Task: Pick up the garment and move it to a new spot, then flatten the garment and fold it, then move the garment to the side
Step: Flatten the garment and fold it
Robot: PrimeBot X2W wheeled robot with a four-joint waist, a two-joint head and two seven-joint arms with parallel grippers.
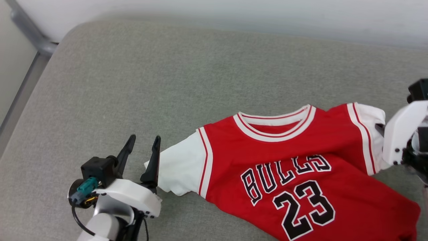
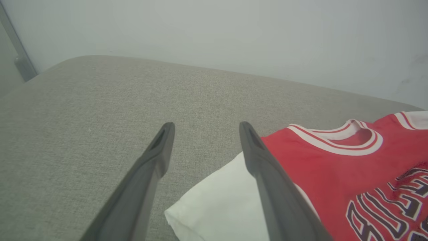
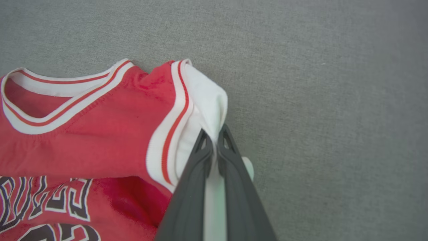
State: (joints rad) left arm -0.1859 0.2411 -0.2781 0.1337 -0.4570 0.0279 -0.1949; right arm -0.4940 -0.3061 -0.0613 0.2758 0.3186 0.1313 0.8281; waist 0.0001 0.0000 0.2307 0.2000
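Lying front side up on the grey-green cushion [image 1: 160, 83], the garment [image 1: 294, 160] was spread toward the robot's right half of the seat. Its striped collar pointed at the pale wall [image 1: 234, 10], and the black "BULLS" and "23" faced the ceiling. The right gripper [image 3: 214, 134] had its two dark fingers pressed together on the outer fold of the white sleeve [image 3: 207, 97] on that side, with the cloth bunched between the tips. The left gripper [image 1: 145, 137] hovered with its fingers spread wide and nothing between them. Its inner finger stood just beside the edge of the other white sleeve [image 1: 180, 167]; I could not tell whether it touched the cloth.
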